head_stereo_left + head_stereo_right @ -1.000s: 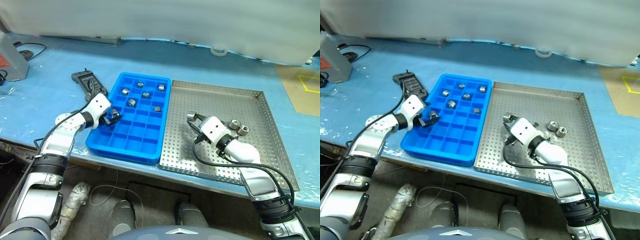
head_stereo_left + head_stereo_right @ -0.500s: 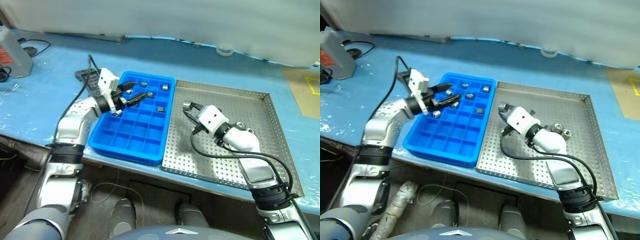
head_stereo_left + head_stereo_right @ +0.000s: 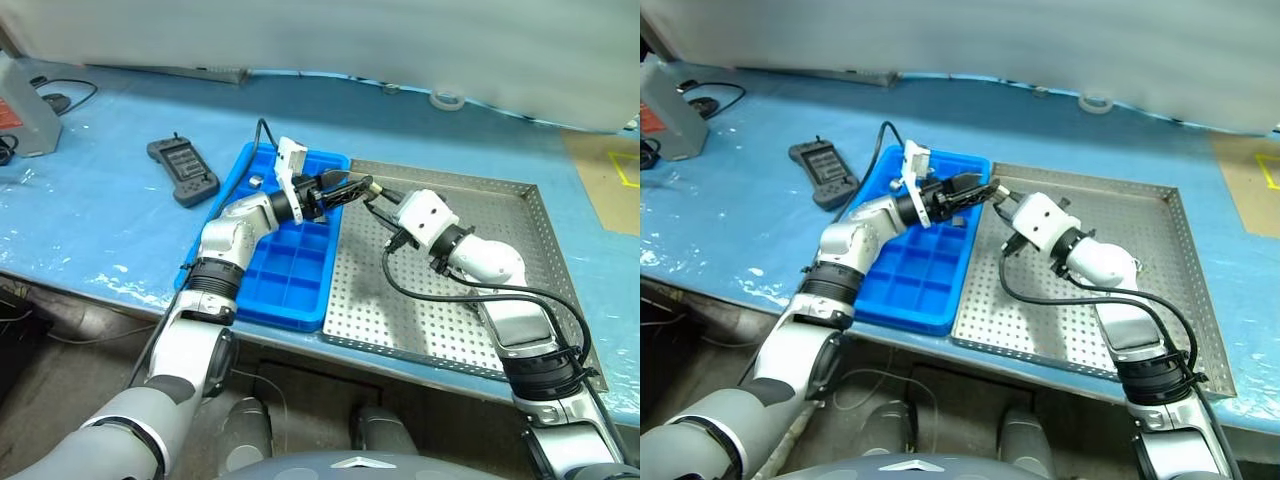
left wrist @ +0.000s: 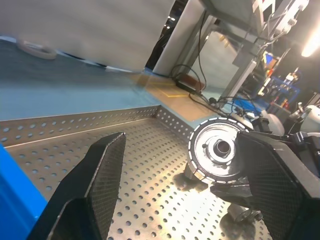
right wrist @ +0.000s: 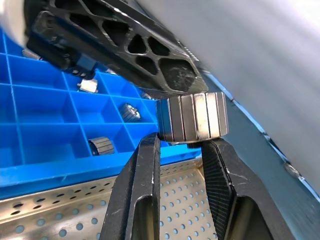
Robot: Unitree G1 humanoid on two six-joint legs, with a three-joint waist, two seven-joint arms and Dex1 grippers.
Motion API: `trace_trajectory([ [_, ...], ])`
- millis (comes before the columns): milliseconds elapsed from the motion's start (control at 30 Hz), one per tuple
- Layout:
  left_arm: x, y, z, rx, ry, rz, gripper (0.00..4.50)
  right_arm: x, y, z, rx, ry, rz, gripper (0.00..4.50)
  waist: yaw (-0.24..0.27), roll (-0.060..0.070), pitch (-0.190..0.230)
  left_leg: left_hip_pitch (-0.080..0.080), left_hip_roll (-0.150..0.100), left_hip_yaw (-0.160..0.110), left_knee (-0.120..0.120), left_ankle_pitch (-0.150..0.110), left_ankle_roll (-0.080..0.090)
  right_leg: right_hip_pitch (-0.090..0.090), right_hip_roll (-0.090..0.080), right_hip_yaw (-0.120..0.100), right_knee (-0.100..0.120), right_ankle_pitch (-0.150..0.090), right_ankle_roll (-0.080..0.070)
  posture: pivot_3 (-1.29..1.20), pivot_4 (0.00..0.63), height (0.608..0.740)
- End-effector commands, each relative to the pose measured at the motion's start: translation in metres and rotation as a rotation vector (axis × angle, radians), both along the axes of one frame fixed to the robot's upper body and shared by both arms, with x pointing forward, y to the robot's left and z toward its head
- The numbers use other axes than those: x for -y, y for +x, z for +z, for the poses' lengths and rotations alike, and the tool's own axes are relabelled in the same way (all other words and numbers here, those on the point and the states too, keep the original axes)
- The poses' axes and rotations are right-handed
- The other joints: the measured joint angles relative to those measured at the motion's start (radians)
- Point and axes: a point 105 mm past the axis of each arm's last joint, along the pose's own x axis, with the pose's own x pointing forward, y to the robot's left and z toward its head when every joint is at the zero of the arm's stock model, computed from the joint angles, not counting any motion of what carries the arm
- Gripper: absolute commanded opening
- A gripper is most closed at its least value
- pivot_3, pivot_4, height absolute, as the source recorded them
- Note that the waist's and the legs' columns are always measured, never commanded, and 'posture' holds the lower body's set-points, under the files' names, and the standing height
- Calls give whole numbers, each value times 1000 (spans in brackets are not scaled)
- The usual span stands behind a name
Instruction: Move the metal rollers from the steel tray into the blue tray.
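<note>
Handing over mid-air | right pincer point(image 5: 180, 150) clamped on roller point(image 5: 194, 118) | left pincer point(image 4: 185, 175) apart, receiving | several rollers point(image 5: 131, 111) already in blue tray point(image 3: 290, 285) | more seemingly left in steel tray point(image 3: 440, 320)

Silver-white arms, blk cables, blk fingers point(image 5: 137, 200)

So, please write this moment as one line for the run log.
right gripper: shut on roller, above steel tray | left gripper: jaws open around the same roller | blue tray: some rollers inside | stage: handover

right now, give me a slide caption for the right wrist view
Right end effector pinching a metal roller above the steel tray, open left end effector closing in beside the blue tray.
</note>
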Motion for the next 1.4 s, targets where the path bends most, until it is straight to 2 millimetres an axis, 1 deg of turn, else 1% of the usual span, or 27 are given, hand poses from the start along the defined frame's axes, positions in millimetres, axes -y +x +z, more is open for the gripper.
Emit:
trace_trajectory([
  [33, 22, -11, 16, 32, -31, -111, 3739, -6, -7, 16, 62, 18, 18, 1224, 1, 0, 0, 0, 0, 0, 0, 0, 0, 0, 0, 0, 0, 0, 0, -166, 150, 740],
  [167, 27, -10, 16, 8, -43, -136, 3739, -10, -8, 16, 68, 22, 15, 1224, -8, 0, 0, 0, 0, 1, 1, 0, 0, 0, 0, 0, 0, 0, 0, -181, 150, 740],
  [333, 32, -9, 16, -13, -54, -148, 3739, -8, -8, 18, 76, 20, 1, 1224, -25, 0, 0, 1, 2, 1, 1, 0, 1, 0, 0, 0, 0, 0, 0, -197, 150, 740],
  [433, 32, -7, 12, -20, -43, -138, 3739, -7, -8, 15, 71, 18, -7, 1224, -26, 0, 0, 1, 2, 1, 1, 0, 1, 0, 0, 1, 0, 0, 0, -202, 150, 740],
  [533, 26, -5, 9, -26, -42, -127, 3739, -6, -9, 14, 66, 20, -16, 1224, -25, 0, 0, 0, 2, 1, 1, 0, 1, 0, 0, 1, 0, 0, 0, -202, 150, 740],
  [667, 15, 0, 5, -37, -37, -83, 3739, -5, -8, 12, 63, 19, -20, 1224, -26, 0, 0, 0, 2, 1, 1, 0, 2, 0, 0, 0, 0, 0, 0, -202, 150, 740],
  [767, 3, 2, 6, -20, -19, -58, 3739, -5, -8, 10, 59, 11, -19, 1224, -25, 0, 0, 0, 2, 1, 1, 0, 2, 0, 0, 0, 0, 0, 0, -202, 150, 740],
  [933, -30, 0, 16, 58, 18, -18, 3739, 2, -8, 1, 40, 4, -40, 1224, -26, 0, 0, 0, 5, 2, 1, 0, 2, 0, 0, 0, 0, 0, -1, -182, 150, 740],
  [967, -36, -1, 21, 73, 0, -12, 3739, 3, -8, -1, 36, 6, -47, 1224, -25, 1, 0, 0, 6, 2, 1, 0, 2, 0, 0, 0, 0, 0, -1, -174, 150, 740],
  [1033, -49, -5, 41, 57, -96, -27, 3739, 5, -8, -1, 35, 12, -54, 1224, -23, 1, 0, 0, 7, 2, 1, 0, 2, 0, 0, 0, 0, 0, -1, -174, 150, 740],
  [1067, -53, -7, 49, 17, -157, -47, 3739, 4, -8, -1, 37, 14, -53, 1224, -22, 1, 1, -1, 7, 2, 1, 0, 2, 0, 0, -1, 0, 0, -1, -171, 150, 740],
  [1100, -56, -7, 57, -60, -240, -73, 3739, 2, -9, -1, 43, 9, -45, 1224, -22, 1, 0, -1, 7, 2, 1, 0, 2, 0, 0, 0, 0, 0, -1, -171, 150, 740],
  [1133, -56, -8, 61, -126, -302, -102, 3739, 0, -9, 0, 50, -1, -34, 1224, -22, 1, 0, -1, 6, 2, 1, 0, 3, 0, 0, 0, 0, -1, -1, -168, 150, 740],
  [1167, -55, -8, 60, -179, -326, -118, 3739, -4, -10, -1, 57, -20, -16, 1224, -21, 1, 0, -1, 5, 2, 1, 0, 3, 0, 0, 0, 0, -1, -1, -166, 150, 740],
  [1267, -36, -5, 32, -330, -266, -147, 3739, -12, -11, -3, 85, -104, 37, 1224, -21, 1, 0, 0, 3, 3, 2, 0, 3, 0, -1, 0, 0, -1, -2, -164, 150, 740],
  [1333, -20, -7, 17, -405, -195, -185, 3739, -12, -14, -6, 118, -215, 83, 1224, -21, 1, 1, 0, 0, 3, 2, 0, 4, 1, -1, 0, -1, -1, -2, -163, 150, 740],
  [1400, -5, -11, 11, -450, -158, -239, 3739, -11, -17, -7, 119, -264, 123, 1224, -21, 0, 1, -1, 0, 2, 2, 1, 5, 1, -1, 0, -2, -1, -1, -173, 150, 740],
])
